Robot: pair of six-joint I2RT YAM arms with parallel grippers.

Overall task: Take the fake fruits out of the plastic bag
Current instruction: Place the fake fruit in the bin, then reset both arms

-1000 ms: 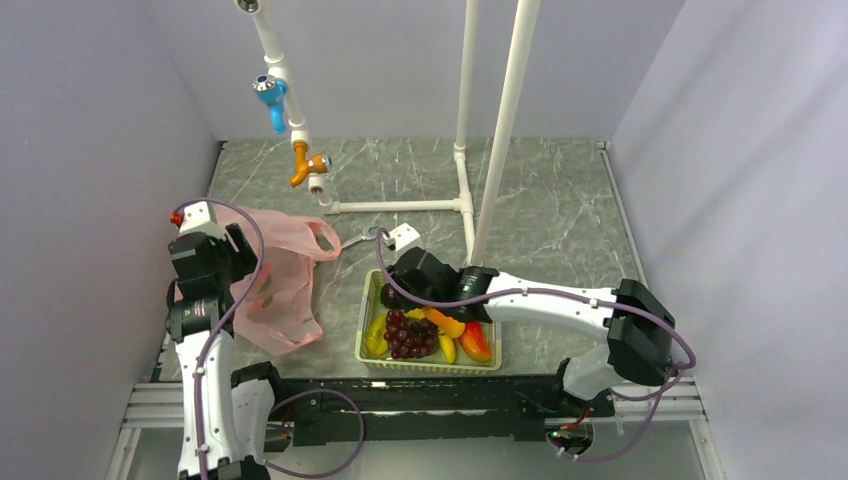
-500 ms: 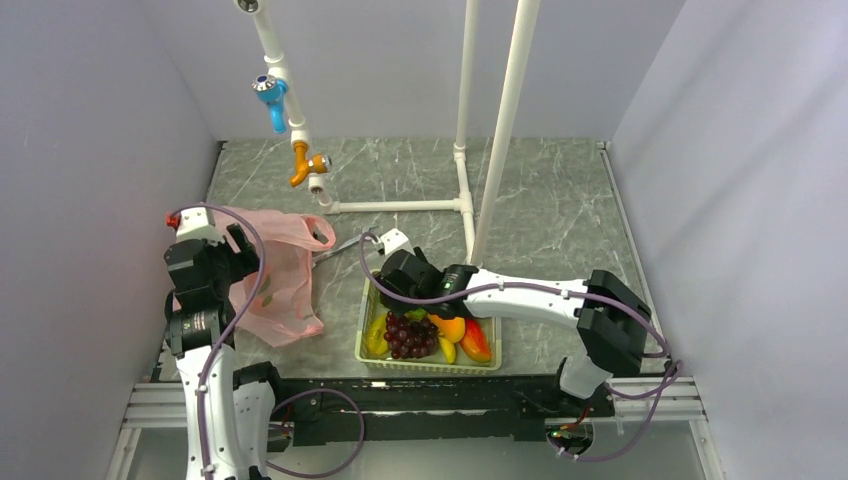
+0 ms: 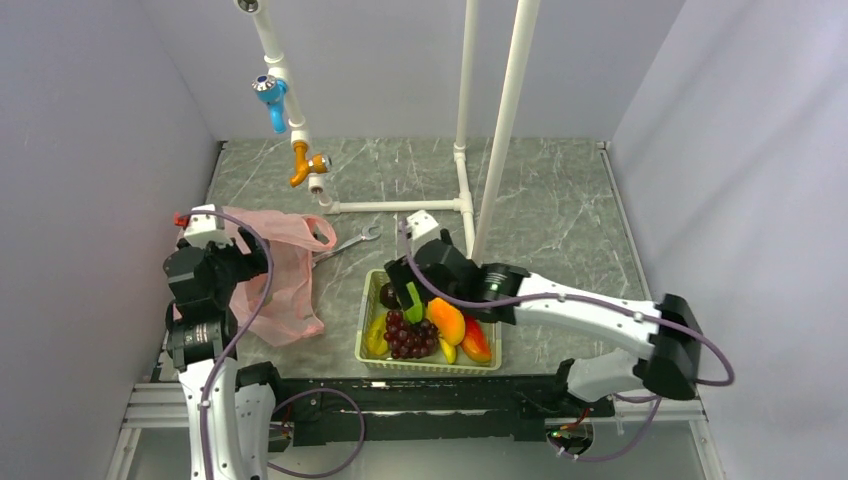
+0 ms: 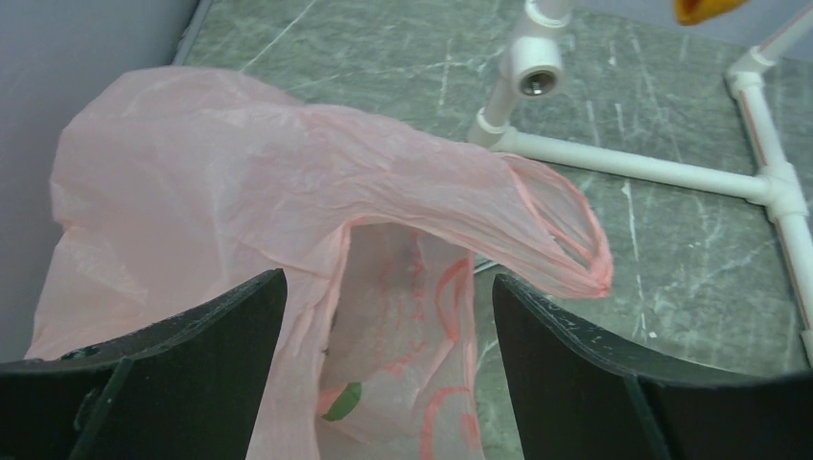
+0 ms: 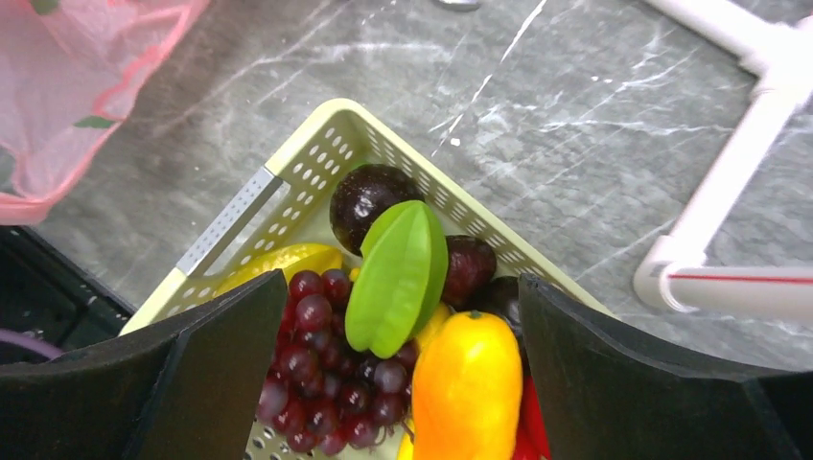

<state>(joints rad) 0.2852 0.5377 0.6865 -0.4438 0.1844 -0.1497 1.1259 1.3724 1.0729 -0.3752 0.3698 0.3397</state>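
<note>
Shifted since half a second earlier, higher above the basket: right gripper (image 5: 401, 284), fingers wide apart, clamping nothing. Plastic bag (image 3: 285, 285) at table left, crumpled, mouth gaping toward left gripper (image 4: 388, 280), fingers spread either side of the mouth, gripping nothing. Pale green basket (image 3: 430, 362) just right of the bag, near the front edge. In basket: grape bunch (image 5: 321, 383), yellow-orange oval (image 5: 467, 383), flat green piece (image 5: 388, 307) on top, between the right fingers without contact. Inside bag: small green scrap (image 4: 341, 402).
</note>
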